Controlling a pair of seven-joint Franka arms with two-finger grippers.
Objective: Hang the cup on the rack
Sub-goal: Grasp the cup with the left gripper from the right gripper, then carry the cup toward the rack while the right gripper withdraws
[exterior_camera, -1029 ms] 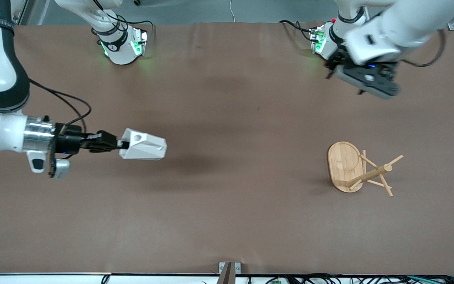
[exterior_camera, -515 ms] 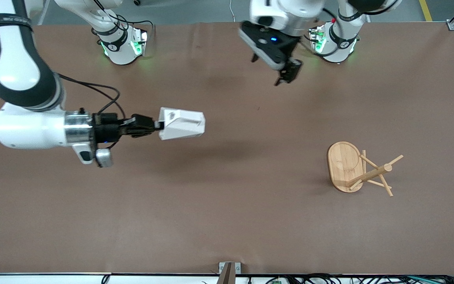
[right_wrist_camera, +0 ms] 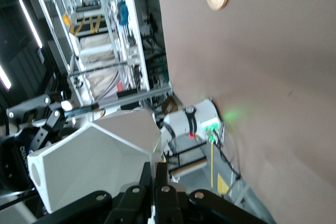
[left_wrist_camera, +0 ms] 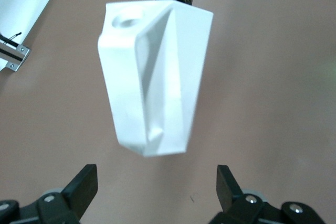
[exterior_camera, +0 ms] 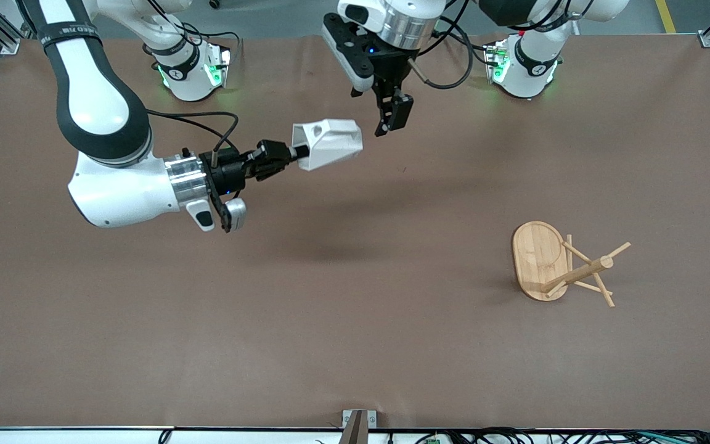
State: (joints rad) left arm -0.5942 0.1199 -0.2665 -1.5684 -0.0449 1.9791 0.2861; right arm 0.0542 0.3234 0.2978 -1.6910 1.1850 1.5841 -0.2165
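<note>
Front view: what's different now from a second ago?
The right gripper, shut on the cup, carried it through the air toward the table's middle and the robots' bases. The left gripper, open, swung in from its own end to hang beside the cup. The rack stayed put.
</note>
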